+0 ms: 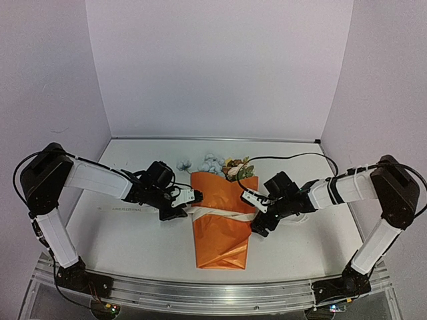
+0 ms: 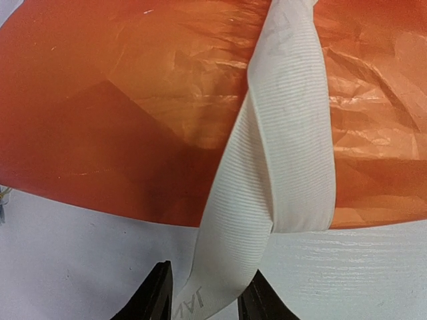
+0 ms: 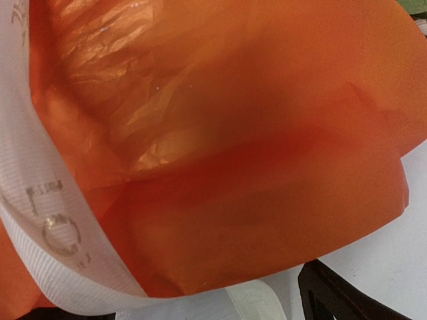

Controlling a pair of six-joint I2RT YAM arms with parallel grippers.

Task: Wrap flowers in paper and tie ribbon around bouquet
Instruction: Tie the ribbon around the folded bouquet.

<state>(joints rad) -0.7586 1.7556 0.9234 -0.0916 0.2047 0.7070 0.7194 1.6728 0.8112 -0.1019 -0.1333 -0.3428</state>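
Top external: white table [image 1: 120,233], pale walls [image 1: 220,67]; L hand [image 1: 189,205] at ribbon [image 1: 217,213], grip unclear; R hand [image 1: 255,213] spread.

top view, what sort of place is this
Likely a robot lab test cell: pale walls box in a white table, a left arm and right arm are bolted to a metal rail at its near edge, a bouquet between them.

orange crinkly paper wrap [image 2: 133,100]: is gleaming glossy, creasing ahead of left gripper [image 2: 203,297] | narrow white woven ribbon [image 2: 280,167]: is looking matt, fine-ribbed, between its fingers [image 2: 157,300] | white tabletop [image 2: 80,267]: is showing smooth, faintly grained
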